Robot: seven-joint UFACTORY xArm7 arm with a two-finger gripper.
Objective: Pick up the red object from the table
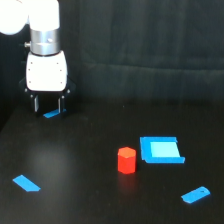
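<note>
Gripper (48,106) in the upper left of the frame hangs with jaws parted and nothing clearly held, so it should cross to the red object (126,160) standing right of centre on the table (75,190), just beside the blue square piece (160,150), and descend straddling it squarely.

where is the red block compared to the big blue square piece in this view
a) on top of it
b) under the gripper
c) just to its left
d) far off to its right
c: the red block stands on the table just at the exterior view's left of the blue square piece, while the gripper hangs far off at upper left.
</note>
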